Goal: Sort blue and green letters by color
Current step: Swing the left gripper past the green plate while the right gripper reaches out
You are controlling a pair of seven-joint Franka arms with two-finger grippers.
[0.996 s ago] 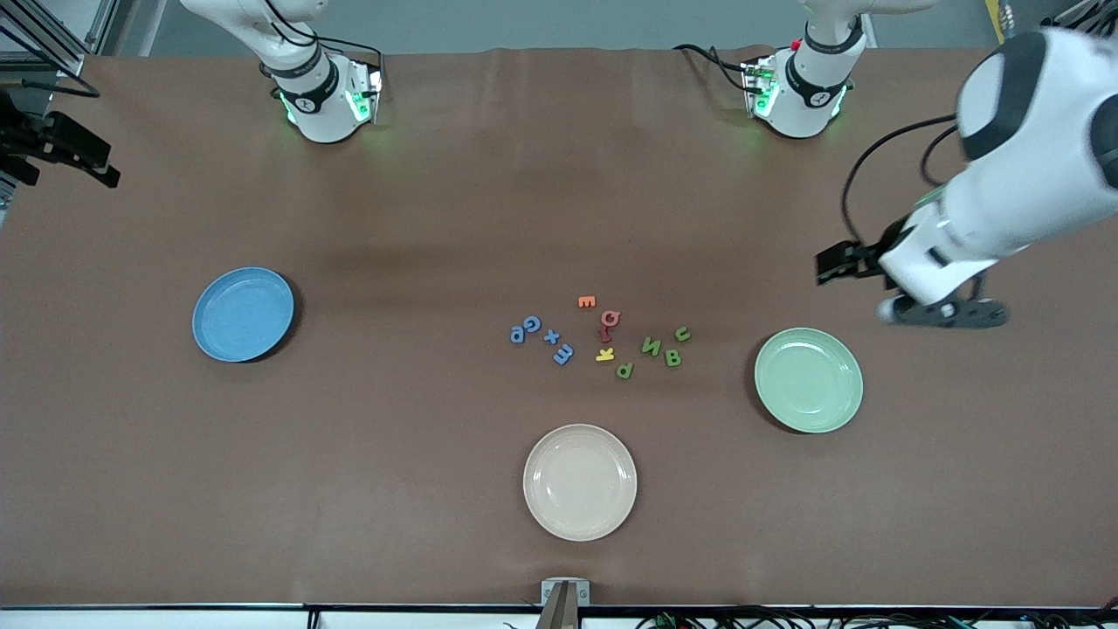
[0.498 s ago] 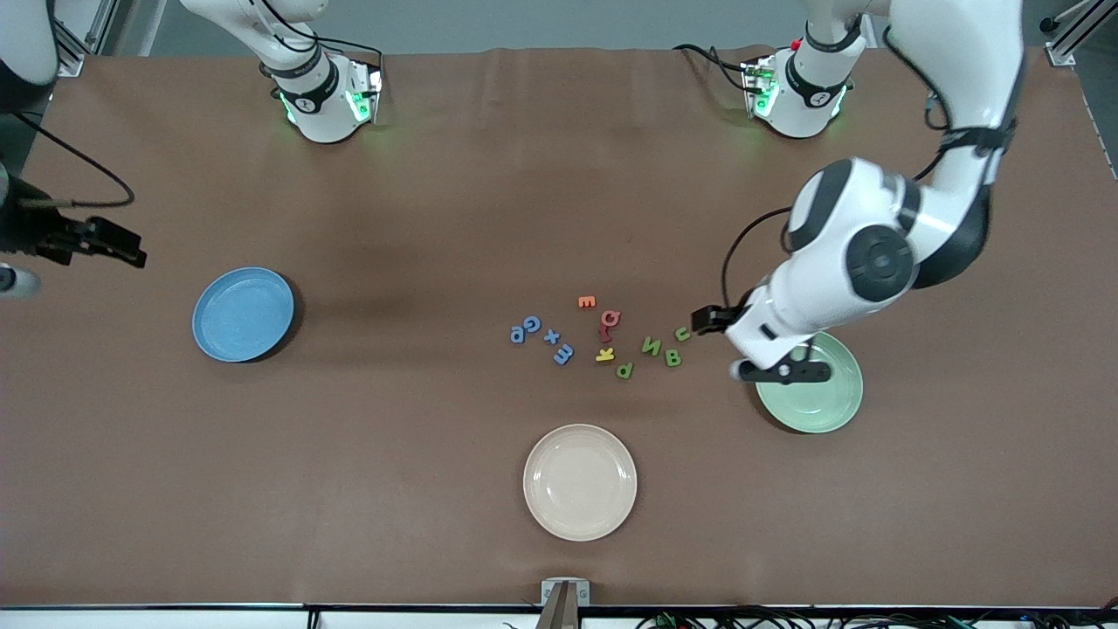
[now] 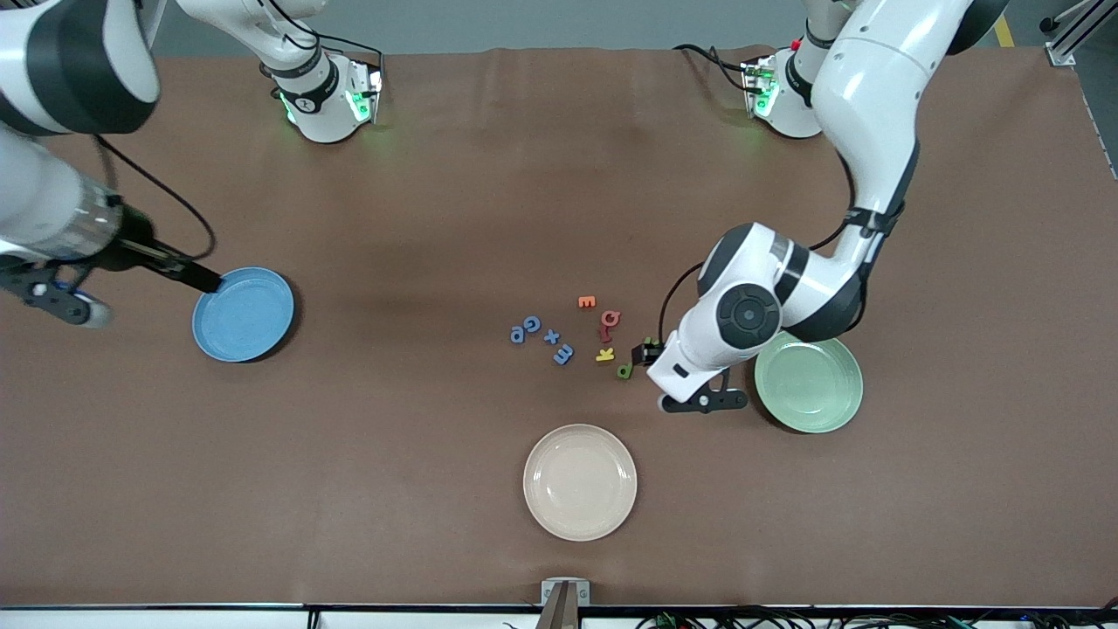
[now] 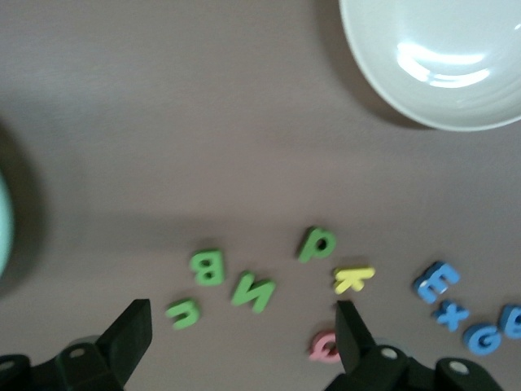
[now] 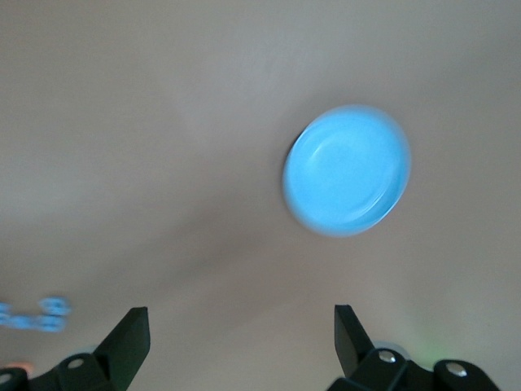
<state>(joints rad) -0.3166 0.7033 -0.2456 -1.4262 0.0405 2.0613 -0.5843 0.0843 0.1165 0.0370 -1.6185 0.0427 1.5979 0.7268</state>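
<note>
Brown table cloth fills my screen. My left gripper [image 4: 242, 342], jaws apart and empty, hangs over the green letters [image 4: 252, 292], at nine o'clock from the green plate [image 3: 809, 381]. Blue letters [image 3: 541, 335] sit at nine o'clock of those. My right gripper [image 5: 242, 338], jaws apart, hangs beside the blue plate [image 3: 244, 314].

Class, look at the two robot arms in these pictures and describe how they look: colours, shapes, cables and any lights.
Both arms are glossy white with rounded links and dark grey or black joint bands. Each base glows green at its foot. A thin black cable loops along each forearm. The left gripper and the right gripper have black, wedge-shaped fingers on a black body. The left arm's wrist shows a round dark cap.
</note>
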